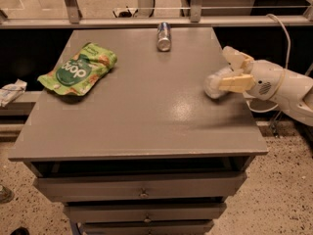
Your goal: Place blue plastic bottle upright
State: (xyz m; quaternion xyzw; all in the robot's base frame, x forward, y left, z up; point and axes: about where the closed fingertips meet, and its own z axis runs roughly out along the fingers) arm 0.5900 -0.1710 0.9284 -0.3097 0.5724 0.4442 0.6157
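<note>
Tool (235,72) at table's (146,111) right edge is open beside blurred blue plastic bottle (214,85).

Grey bench (146,111) with a stack of drawers (142,194) under it. A green snack pouch (78,71) lies flat near the left edge, and a small silver-blue can (164,36) lies on its side at the far edge, well apart from the pouch. There's a crumpled white wrapper (11,91) on the ledge to the left and a white cable (286,38) looping behind on the right. The tool (223,68) hangs over the bench's right edge.
</note>
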